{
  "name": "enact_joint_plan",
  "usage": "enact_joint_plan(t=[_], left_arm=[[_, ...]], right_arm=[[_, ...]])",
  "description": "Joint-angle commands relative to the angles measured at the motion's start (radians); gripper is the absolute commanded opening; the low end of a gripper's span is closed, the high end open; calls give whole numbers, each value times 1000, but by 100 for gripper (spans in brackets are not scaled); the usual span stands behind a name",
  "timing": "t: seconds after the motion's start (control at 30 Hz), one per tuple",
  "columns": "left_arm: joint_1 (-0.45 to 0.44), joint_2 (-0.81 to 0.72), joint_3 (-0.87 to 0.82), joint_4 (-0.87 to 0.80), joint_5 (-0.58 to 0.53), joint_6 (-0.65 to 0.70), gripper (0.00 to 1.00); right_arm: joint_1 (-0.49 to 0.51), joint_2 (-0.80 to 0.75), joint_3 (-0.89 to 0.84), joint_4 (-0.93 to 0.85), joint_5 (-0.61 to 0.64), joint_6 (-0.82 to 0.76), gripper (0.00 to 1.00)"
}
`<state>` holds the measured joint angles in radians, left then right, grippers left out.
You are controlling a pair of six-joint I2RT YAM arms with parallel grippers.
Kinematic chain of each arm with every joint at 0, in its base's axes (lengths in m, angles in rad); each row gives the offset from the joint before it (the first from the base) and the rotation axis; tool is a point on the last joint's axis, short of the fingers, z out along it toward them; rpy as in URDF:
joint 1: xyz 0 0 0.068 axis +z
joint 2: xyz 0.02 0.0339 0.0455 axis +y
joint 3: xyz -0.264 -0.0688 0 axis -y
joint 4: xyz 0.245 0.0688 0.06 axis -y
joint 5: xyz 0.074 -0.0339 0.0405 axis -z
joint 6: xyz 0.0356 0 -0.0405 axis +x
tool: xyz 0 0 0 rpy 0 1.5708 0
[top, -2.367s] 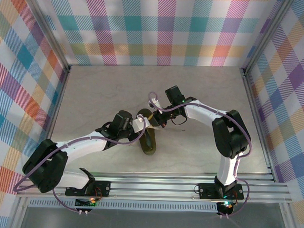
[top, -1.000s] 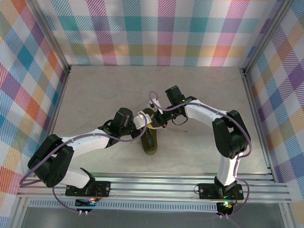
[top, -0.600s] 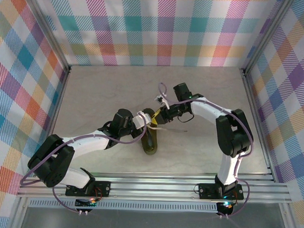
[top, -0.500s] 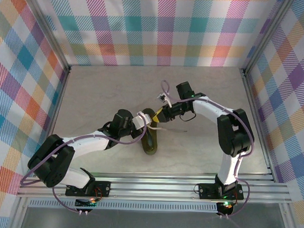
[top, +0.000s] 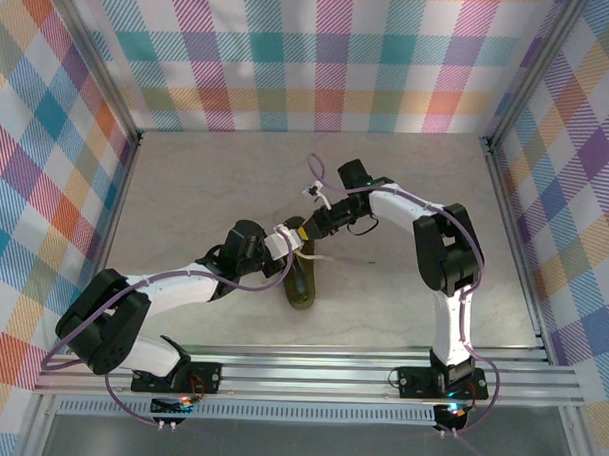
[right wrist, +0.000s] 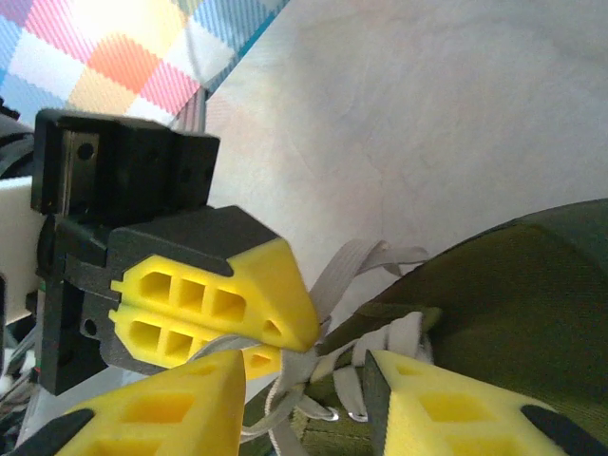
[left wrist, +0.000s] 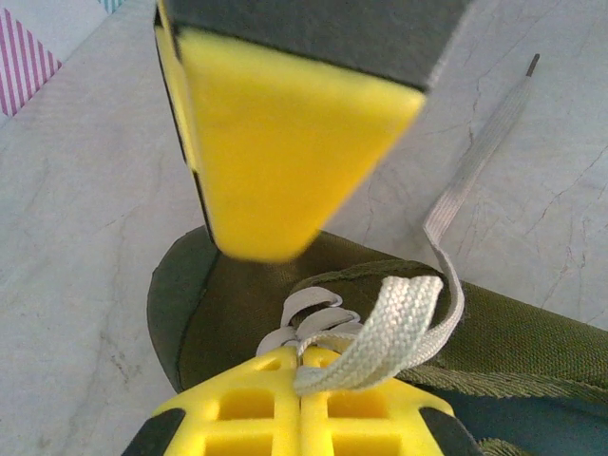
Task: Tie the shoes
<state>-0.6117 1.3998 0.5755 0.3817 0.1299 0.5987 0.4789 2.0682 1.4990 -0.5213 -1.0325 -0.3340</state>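
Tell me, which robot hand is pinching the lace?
The left gripper: it is shut on the cream lace over the shoe. The right gripper stands open next to it.

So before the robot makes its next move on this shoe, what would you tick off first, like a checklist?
1. left gripper shut on a loop of the cream lace: ok.
2. right gripper open, jaws apart beside the left one: ok.
3. A lace strand lined up squarely between the right gripper's fingers: cannot tell.
4. olive-green shoe resting flat on the table: ok.
5. free lace end lying loose on the table, not snagged: ok.
6. Bow tied: not ok, no bow is formed yet.
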Motion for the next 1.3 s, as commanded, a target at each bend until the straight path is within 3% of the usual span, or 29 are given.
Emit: enact_joint_plan(t=[0.0,0.57,1.27], left_arm=[[9,9,-5,46,12,18,0],[10,8,15,37,5,24,0],[11,-28,26,26,21,25,0]], right_arm=[[9,11,26,-56,-103,-85,38],[27,34,0,-91,-90,-168,39],[32,45,15,-86,-52,-141,35]])
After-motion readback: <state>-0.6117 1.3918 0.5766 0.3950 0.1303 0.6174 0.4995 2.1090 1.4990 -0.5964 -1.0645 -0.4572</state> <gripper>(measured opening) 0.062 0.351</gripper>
